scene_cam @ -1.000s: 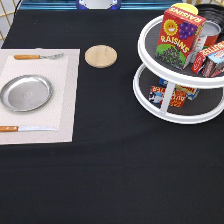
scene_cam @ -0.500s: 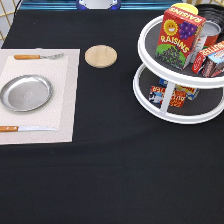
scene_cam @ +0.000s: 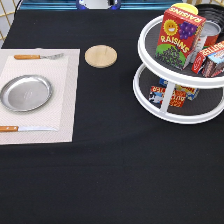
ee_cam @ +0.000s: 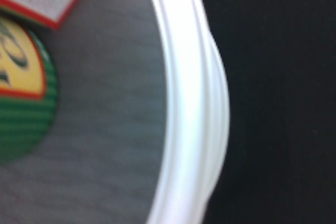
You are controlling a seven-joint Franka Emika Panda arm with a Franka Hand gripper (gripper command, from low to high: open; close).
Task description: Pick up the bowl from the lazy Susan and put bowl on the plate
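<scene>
The gripper is not visible in the exterior view, so I cannot tell its state. The lazy Susan [scene_cam: 165,107] stands at the table's right edge — no bowl is visible on it. The plate [scene_cam: 26,93] lies flat and bare on a placemat [scene_cam: 67,85] at the left edge. The wrist view shows the white rim [ee_cam: 191,125] from very close.

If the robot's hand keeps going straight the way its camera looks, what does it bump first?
Probably the lazy Susan: its white rim and grey shelf fill the wrist view. The gripper itself is not visible in the exterior view, so depth is uncertain.

The red box [scene_cam: 179,36] on the lazy Susan's [scene_cam: 150,90] upper tier reads "RAISINS".
</scene>
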